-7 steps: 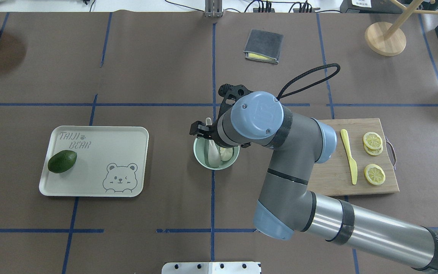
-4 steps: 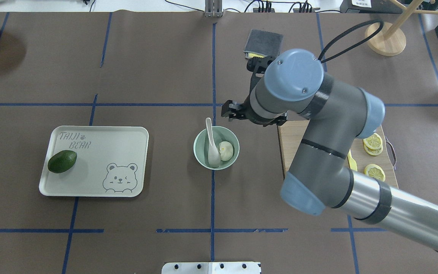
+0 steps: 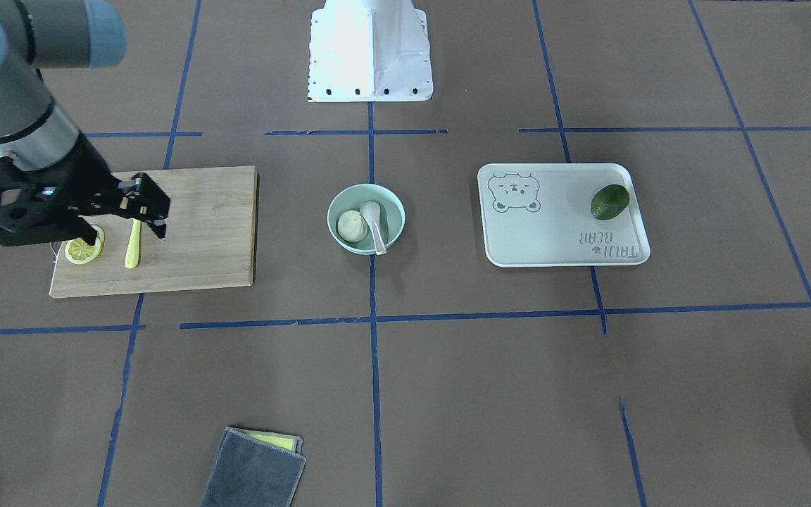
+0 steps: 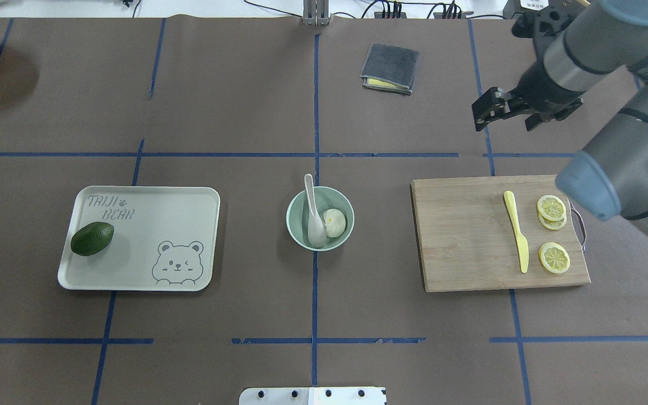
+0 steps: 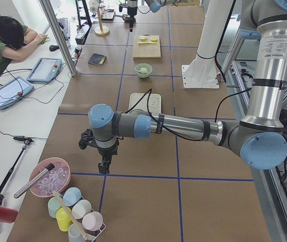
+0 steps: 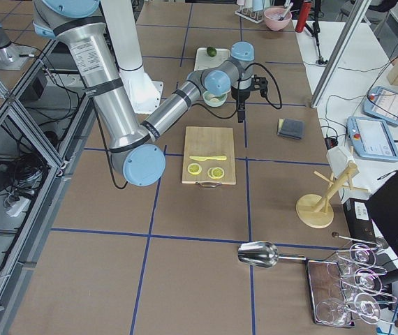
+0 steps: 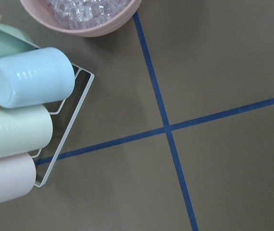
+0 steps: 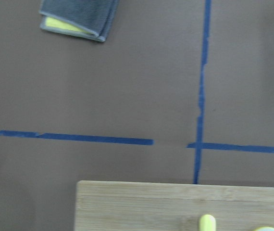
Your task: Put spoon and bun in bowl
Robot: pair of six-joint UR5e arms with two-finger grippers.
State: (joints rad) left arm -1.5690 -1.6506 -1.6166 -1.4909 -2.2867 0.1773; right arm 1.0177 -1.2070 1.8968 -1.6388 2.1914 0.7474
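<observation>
Bowl [image 4: 340,197] holding one spoon [image 4: 314,216], one bun [image 4: 333,222]

What you have lying around on the table [image 4: 234,101]

In the overhead view you see a bear-printed tray [image 4: 138,287] on the left, with a dark green fruit [image 4: 92,238] at its left end. On the right, a wooden cutting board [image 4: 459,236] carries a yellow knife [image 4: 517,230], with lemon slices [image 4: 554,257] just beside it, two of them overlapping. A folded grey cloth [image 4: 390,67] lies at the far side, well apart from both.

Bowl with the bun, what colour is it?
The bowl is pale mint green, clearest from overhead.
</observation>
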